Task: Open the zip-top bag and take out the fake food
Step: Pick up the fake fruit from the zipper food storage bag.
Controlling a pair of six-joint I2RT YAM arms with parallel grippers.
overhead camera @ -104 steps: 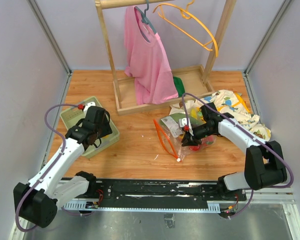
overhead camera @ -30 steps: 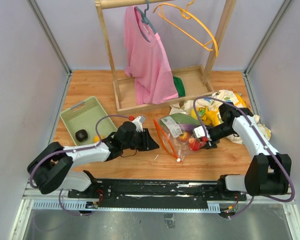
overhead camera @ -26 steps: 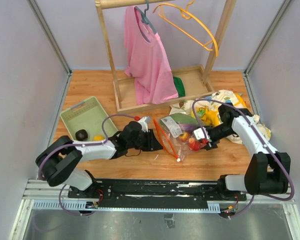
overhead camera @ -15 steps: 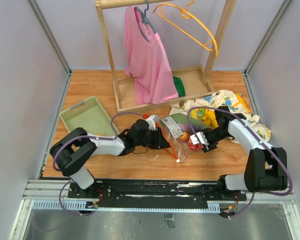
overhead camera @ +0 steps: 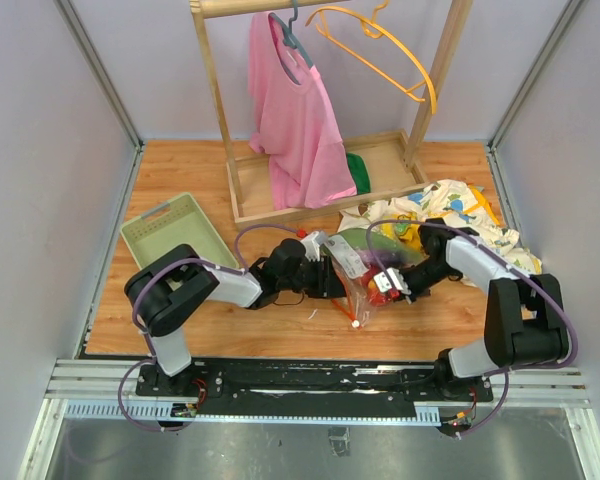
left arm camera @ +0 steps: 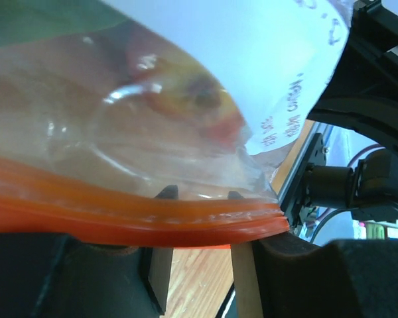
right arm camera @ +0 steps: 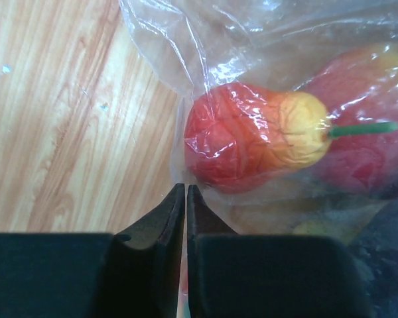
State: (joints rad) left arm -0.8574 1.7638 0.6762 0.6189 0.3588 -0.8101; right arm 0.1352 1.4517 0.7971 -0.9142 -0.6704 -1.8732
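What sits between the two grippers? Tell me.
The clear bag holding the fake food lies between left gripper and right gripper, in the top view.

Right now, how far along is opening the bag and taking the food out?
Done: the bag's zipper is open; both arms are at the zip-top bag. In hand: the left gripper has its jaws open at the orange zipper strip, and the right gripper is shut at the bag's other end, possibly pinching film. Left: the fake food shows through the plastic, so those pieces have yet to come out.
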